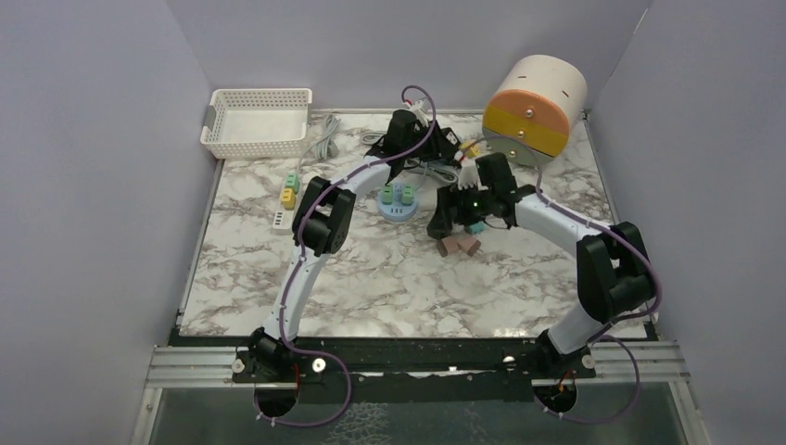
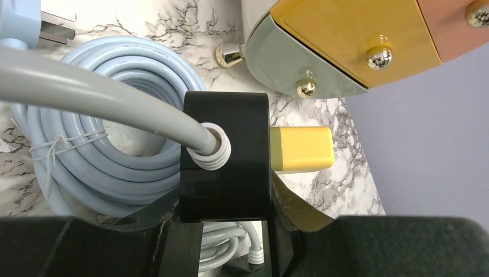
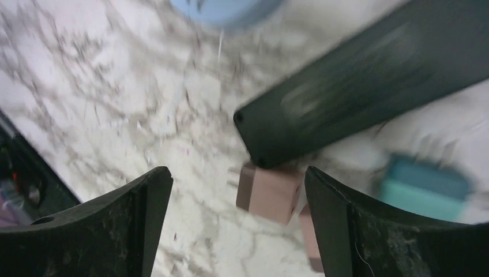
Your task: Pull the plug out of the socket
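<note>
My left gripper reaches to the back of the table and is shut on a black socket strip. A thick grey cable enters the strip through a white ribbed collar. My left gripper's jaws press the strip's two sides. A yellow plug sits in the strip. My right gripper hovers mid-table, open and empty. A black bar-shaped body, perhaps a socket strip, lies just beyond it; that view is blurred.
A coil of pale cable lies beside the black socket strip, which holds a yellow plug. A round drawer unit stands back right, a white basket back left. Pink blocks and a blue round socket are mid-table, a white strip is at the left.
</note>
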